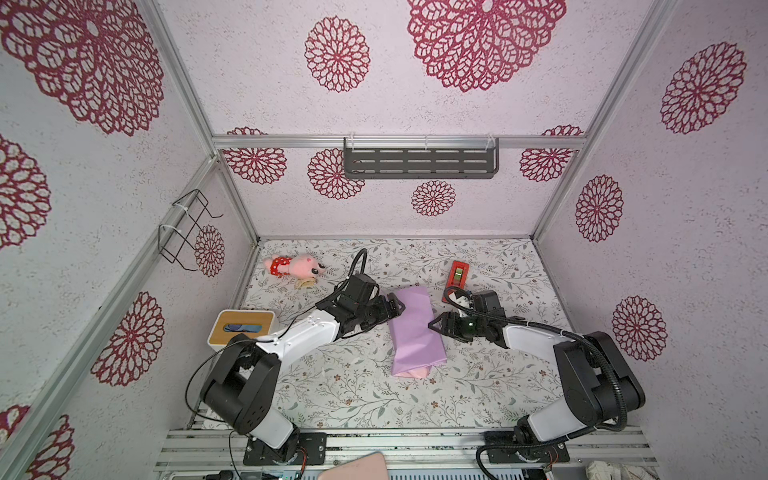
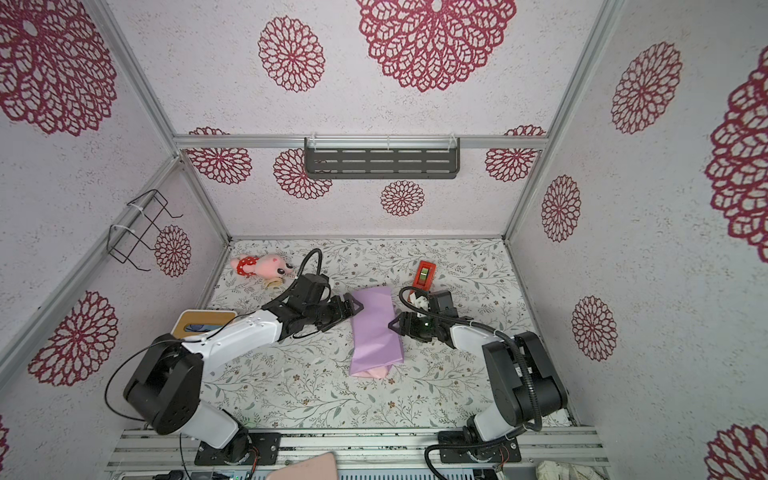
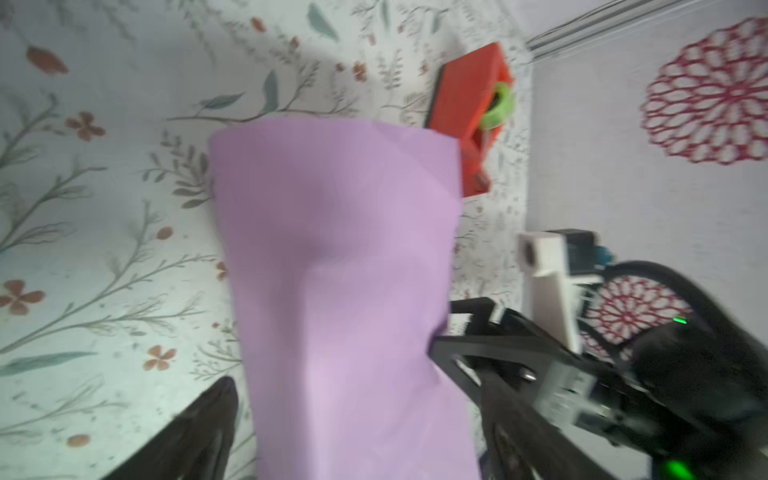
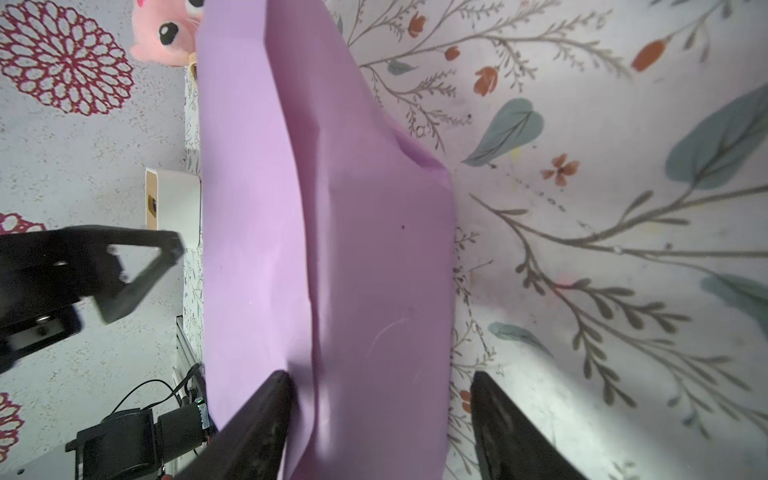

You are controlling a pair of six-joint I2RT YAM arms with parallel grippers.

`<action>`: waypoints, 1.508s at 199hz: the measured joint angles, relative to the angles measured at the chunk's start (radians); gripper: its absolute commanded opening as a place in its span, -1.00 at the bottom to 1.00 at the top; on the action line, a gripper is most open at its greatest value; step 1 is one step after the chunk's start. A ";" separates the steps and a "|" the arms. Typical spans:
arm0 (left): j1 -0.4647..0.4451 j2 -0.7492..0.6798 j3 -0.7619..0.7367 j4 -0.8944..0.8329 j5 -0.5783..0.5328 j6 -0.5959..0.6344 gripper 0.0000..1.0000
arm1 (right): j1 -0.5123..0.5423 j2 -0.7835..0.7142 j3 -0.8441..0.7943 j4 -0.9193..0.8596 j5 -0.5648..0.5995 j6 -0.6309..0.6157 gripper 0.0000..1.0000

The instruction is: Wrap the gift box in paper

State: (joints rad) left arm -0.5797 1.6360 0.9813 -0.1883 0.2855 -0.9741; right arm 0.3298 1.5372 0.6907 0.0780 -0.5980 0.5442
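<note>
The paper (image 1: 415, 328) is seen in lilac, with a pale pink strip shown at its near end. The desk (image 1: 353, 399) is covered in white, printed with grey-green leafy twigs and small rust flowers. The walls (image 1: 478, 216) are patterned with crimson lace rosettes on pale grey. The tape dispenser (image 1: 458, 274) is coloured red, its roll (image 3: 496, 104) green. The plush toy (image 1: 299, 266) is pink, dressed in red with white dots. The left claw (image 1: 397, 307) and right claw (image 1: 434, 326) are finished in black.

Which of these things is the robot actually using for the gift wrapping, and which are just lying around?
For the job: lilac paper, folded into a long bundle; gift box, not visible, perhaps inside it; red tape dispenser, probably for sealing.
Just lying about: pink plush toy; tissue box; wall shelf; wire rack.
</note>
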 measured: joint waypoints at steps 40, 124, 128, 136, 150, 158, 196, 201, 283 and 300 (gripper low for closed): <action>-0.015 0.116 0.049 -0.083 0.044 0.039 0.74 | 0.000 0.000 0.003 -0.007 0.000 -0.001 0.36; -0.008 0.150 0.084 -0.096 0.073 0.110 0.66 | 0.003 -0.013 0.116 -0.145 0.063 -0.011 0.38; -0.008 0.150 0.084 -0.097 0.073 0.112 0.65 | 0.006 -0.011 0.122 -0.147 0.064 -0.011 0.37; -0.008 0.151 0.087 -0.099 0.074 0.117 0.65 | 0.012 -0.006 0.132 -0.147 0.066 -0.011 0.34; -0.006 0.155 0.095 -0.109 0.076 0.126 0.65 | 0.026 0.013 0.145 -0.143 0.066 -0.011 0.30; -0.005 0.158 0.100 -0.115 0.077 0.132 0.65 | 0.035 0.023 0.145 -0.139 0.066 -0.011 0.28; -0.003 0.162 0.109 -0.127 0.079 0.143 0.64 | 0.088 0.042 0.137 -0.130 0.060 -0.001 0.21; -0.002 0.163 0.110 -0.128 0.080 0.144 0.64 | 0.094 0.042 0.135 -0.125 0.063 0.000 0.20; 0.050 0.166 0.135 -0.192 0.100 0.209 0.64 | 0.178 0.006 0.051 -0.010 0.086 0.127 0.17; 0.058 0.166 0.135 -0.194 0.103 0.218 0.63 | 0.190 0.005 0.051 -0.013 0.096 0.133 0.22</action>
State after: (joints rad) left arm -0.5217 1.8015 1.1160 -0.3824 0.3882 -0.7559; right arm 0.5198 1.5421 0.7422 0.0654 -0.5018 0.6769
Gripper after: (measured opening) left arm 0.821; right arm 0.594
